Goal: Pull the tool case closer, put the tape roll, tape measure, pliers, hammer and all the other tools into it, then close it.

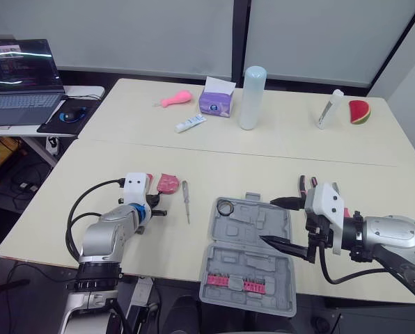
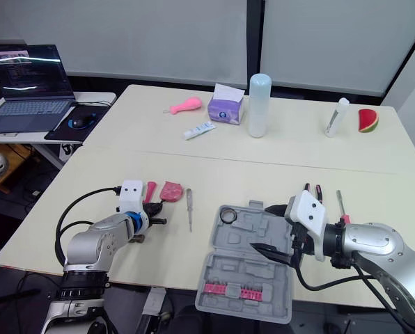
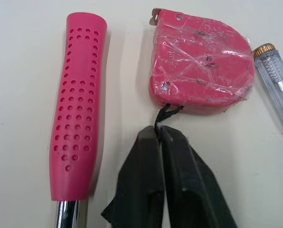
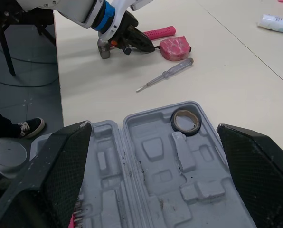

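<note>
The grey tool case (image 1: 244, 268) lies open at the table's front edge, with a black tape roll (image 1: 225, 207) in its far left corner. My right gripper (image 1: 267, 220) hovers open over the case's right side. To the left lie the pink tape measure (image 3: 201, 66), the pink-handled hammer (image 3: 77, 109) and a clear screwdriver (image 1: 186, 200). My left gripper (image 3: 159, 130) is shut, its tips pinching the tape measure's black strap. Pliers (image 2: 312, 189) and a second screwdriver (image 2: 340, 202) lie behind my right wrist.
A far table holds a tissue box (image 1: 217, 97), a tall white cylinder (image 1: 253, 97), a toothpaste tube (image 1: 191, 124), a pink toy (image 1: 176, 99), a white bottle (image 1: 330, 109) and a watermelon slice (image 1: 359, 111). A laptop (image 1: 21, 80) sits on a desk at left.
</note>
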{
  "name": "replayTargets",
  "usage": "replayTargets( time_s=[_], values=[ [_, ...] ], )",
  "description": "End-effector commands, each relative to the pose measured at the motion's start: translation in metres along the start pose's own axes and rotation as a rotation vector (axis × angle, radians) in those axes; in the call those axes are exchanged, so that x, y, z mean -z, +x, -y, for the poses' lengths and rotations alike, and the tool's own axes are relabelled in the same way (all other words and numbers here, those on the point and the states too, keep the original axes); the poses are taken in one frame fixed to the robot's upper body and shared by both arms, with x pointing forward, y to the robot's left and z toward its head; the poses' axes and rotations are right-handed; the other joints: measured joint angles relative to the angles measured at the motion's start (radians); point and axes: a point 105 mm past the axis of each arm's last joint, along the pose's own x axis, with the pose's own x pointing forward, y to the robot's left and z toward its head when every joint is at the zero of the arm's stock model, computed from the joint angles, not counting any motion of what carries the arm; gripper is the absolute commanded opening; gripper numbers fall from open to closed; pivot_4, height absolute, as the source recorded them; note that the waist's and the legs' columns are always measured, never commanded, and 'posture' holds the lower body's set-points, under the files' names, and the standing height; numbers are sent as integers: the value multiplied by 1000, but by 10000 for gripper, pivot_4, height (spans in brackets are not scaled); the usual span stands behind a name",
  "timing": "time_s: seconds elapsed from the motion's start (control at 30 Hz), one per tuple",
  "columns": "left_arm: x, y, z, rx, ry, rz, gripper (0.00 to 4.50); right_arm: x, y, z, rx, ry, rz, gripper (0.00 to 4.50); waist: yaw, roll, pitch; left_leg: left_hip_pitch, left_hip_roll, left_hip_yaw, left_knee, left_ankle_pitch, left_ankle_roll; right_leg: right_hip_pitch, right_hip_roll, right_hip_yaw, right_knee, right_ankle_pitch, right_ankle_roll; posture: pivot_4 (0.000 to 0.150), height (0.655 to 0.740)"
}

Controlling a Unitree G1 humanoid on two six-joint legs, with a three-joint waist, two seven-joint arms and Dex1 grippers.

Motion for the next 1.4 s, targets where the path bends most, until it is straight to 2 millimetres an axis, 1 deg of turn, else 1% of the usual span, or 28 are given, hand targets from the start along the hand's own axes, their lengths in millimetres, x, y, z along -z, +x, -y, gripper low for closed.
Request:
replayTargets(
  time_s=[0.03,0.13,0.27,0.4,0.5,0.63,0.8,0.97,1.1,1.2,1.4],
  values=[
    [19,3,5,37,10,-67,303,-8,0,-3,-2,-43,27,45000,0,0,0,0,0,0,0,0,0,0,0,0,0,0,0,1500,7161],
    [15,2,6,61,65,-41,303,-8,0,-3,2,-42,27,45000,0,0,0,0,0,0,0,0,0,0,0,0,0,0,0,1500,7161],
    [8,-6,17,140,136,-11,303,-7,-2,-4,8,-35,26,45000,0,0,0,0,0,0,0,0,0,0,0,0,0,0,0,1500,7161],
    [16,-24,39,279,206,-37,303,-4,-4,-6,11,-29,18,45000,-1,0,0,-1,0,0,0,0,0,0,0,0,-1,0,0,1500,7161],
    [26,-37,43,331,236,-72,303,-3,-5,-7,12,-27,15,45000,-1,0,0,0,0,0,-1,0,0,0,0,0,-1,0,0,1500,7161],
    [38,-50,40,362,274,-115,303,-2,-6,-8,7,-24,8,45000,-3,0,1,1,1,0,-2,0,1,0,0,1,-1,0,0,1500,7161],
    [50,-67,27,379,319,-164,303,0,-7,-10,-5,-24,-3,45000,-4,1,1,1,1,0,-3,-1,1,0,0,1,-2,0,0,1500,7161],
    [60,-82,20,404,342,-203,303,1,-7,-13,-26,-25,-10,45000,-4,1,1,2,1,0,-5,-1,2,0,0,1,-2,0,0,1500,7161],
    [71,-94,17,422,341,-235,303,1,-6,-21,-69,-36,-22,45000,-5,1,1,2,1,0,-5,-1,2,0,0,1,-3,0,0,1500,7161],
    [79,-104,16,435,346,-260,303,2,-6,-31,-125,-57,-46,45000,-5,1,1,2,1,0,-5,-1,3,0,0,1,-4,0,0,1500,7161],
    [86,-117,7,421,350,-291,303,2,-8,-42,-177,-66,-66,45000,-5,2,2,2,1,-1,-6,-2,4,0,0,1,-4,0,0,1500,7161]
  ],
)
